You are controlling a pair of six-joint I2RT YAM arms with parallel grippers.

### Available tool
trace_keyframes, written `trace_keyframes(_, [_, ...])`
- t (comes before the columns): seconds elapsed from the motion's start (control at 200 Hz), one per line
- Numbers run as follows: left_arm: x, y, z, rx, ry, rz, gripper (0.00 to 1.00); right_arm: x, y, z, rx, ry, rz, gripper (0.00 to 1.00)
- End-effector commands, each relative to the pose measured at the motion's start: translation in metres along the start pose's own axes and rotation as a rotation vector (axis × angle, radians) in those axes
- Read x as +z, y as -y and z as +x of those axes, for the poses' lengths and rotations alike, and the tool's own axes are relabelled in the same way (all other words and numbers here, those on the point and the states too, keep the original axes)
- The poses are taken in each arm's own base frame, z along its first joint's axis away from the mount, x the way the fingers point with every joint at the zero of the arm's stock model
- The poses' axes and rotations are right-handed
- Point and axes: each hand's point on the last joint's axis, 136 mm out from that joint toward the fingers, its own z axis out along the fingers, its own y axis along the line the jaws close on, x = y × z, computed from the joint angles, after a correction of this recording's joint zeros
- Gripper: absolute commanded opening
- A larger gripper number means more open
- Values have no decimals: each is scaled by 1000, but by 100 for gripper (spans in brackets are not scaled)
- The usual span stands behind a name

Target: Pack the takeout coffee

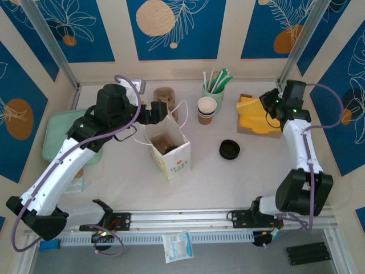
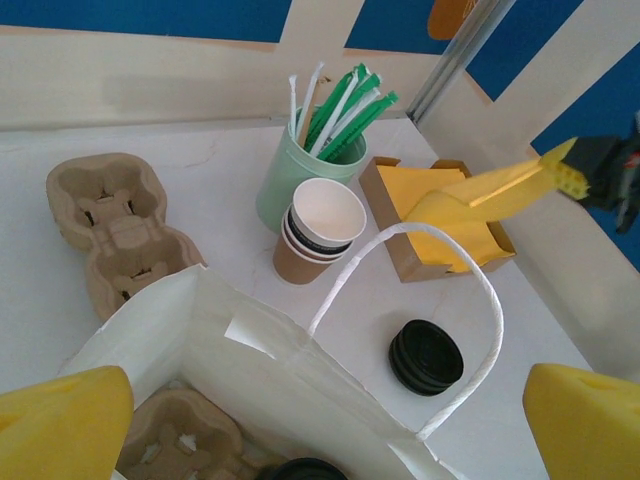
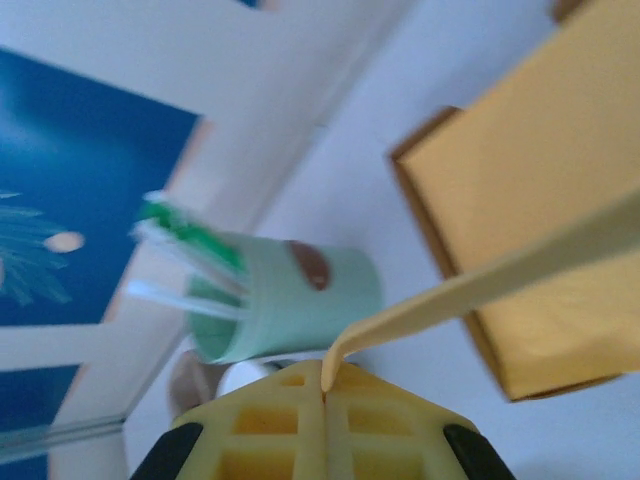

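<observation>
Takeout coffee [image 2: 303, 468]: only an arc of black lid shows inside the paper bag [image 2: 250, 350], cut by the view's edge; cup sides hidden.
Cup carrier [image 2: 185, 440] in bag: partly behind the bag wall.
Left hand [image 2: 320, 410]: yellow fingers [image 2: 65, 425] cropped at the view's corners.
Right hand [image 3: 325, 388]: fingers cropped, blurred; pinched yellow napkin [image 3: 480, 285] runs out of view.
Cup stack [image 3: 243, 378]: mostly hidden behind that hand.
Green tray [image 1: 55, 136]: partly under the left arm.

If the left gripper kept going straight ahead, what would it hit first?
Probably the white paper bag: its rim and handle sit between the left gripper's open fingers, though depth is unclear.
</observation>
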Motion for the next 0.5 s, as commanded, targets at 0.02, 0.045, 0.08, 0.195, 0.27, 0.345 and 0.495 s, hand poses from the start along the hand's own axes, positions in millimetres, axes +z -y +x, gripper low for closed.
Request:
trace_keyframes(0.02, [-22,5,-14,5,53,-1,99,-48,-65,13,-136,-37,-171,0])
trace_keyframes(0.045, [-23,4,-15,3,56,-6,99,-56,-76,17,-155,-49,-206,0])
trace_keyframes(0.08, [-26,4,-16,4,62,-10,99,-68,-92,24,-180,-69,-254,0])
trace_keyframes(0.195, [-35,-1,-21,7,81,-45,99,-109,-145,47,-270,-128,-420,0])
trace_keyframes(0.27, [-41,-5,-27,16,97,-77,99,-136,-175,63,-326,-167,-516,0])
trace_keyframes(0.345, [-47,-9,-35,25,120,-119,99,-160,-202,80,-374,-213,-615,0])
trace_keyframes(0.495, [-64,-29,-60,50,189,-270,99,-199,-244,114,-458,-326,-782,0])
